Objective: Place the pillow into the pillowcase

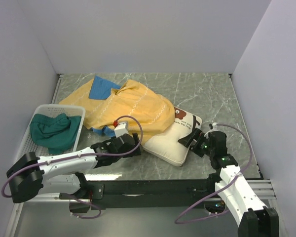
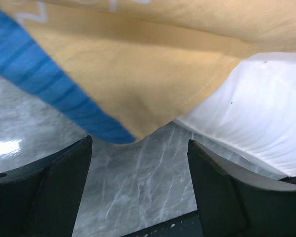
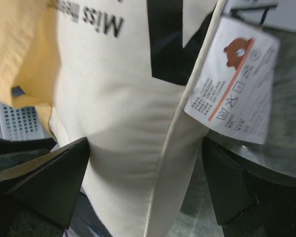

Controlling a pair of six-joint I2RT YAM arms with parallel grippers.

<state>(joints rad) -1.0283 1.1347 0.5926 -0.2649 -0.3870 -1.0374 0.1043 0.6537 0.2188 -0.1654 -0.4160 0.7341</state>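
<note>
Sleeving progress: partly done, as a judgement; the far-left end of the large plump cream-white pillow (image 1: 171, 143) is under the big mustard-yellow fabric pillowcase with blue face (image 1: 133, 109), the near-right end is bare.
Pillow place: lying on the grey marbled counter (image 1: 207, 94), right of centre, bear print and black lettering showing at its exposed corner.
Pillowcase place: bunched in a heap mid-counter, yellow side up, blue patches at the far edge and the near hem; its mouth hem drapes over the pillow.
Left gripper (image 2: 139, 148): released, jaws apart, nothing between them; low over the counter just short of the drooping yellow-and-blue hem, pillow just right of it.
Right gripper (image 3: 147, 148): released, jaws spread wide either side of the pillow's seamed edge, not pinching it; white care tag (image 3: 232, 79) hangs just beside.
Left to do: pull the hem over the bare half, seat the corners; cannot tell how deep the pillow sits inside.
Bystanders: white slotted plastic basket (image 1: 25, 138) at left holding a dark teal-green cloth (image 1: 54, 131), right beside the pillowcase.
</note>
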